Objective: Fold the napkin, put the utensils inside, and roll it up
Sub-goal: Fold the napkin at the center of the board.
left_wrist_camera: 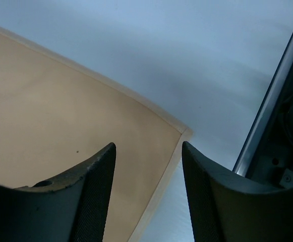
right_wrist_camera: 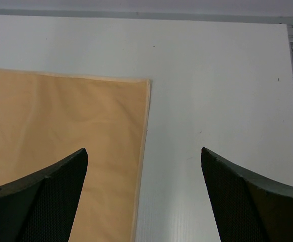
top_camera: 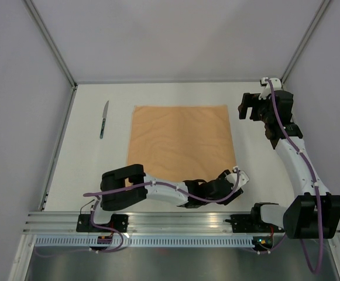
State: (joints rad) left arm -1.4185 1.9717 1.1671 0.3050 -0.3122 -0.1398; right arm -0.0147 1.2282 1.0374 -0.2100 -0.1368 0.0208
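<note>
The light orange-tan napkin (top_camera: 181,140) lies flat and unfolded in the middle of the white table. A knife (top_camera: 103,119) with a dark handle lies to its left, well apart from it. My left gripper (top_camera: 239,174) is open and empty, low over the napkin's near right corner (left_wrist_camera: 186,132); its fingers straddle the napkin's right edge in the left wrist view (left_wrist_camera: 148,144). My right gripper (top_camera: 247,109) is open and empty above the table by the napkin's far right corner (right_wrist_camera: 147,81). The napkin edge runs between its fingers in the right wrist view (right_wrist_camera: 143,149).
An aluminium rail (top_camera: 175,219) runs along the near table edge and shows close to the left gripper (left_wrist_camera: 267,111). Grey enclosure walls with metal posts (top_camera: 52,41) bound the table at the back and sides. No other utensil shows.
</note>
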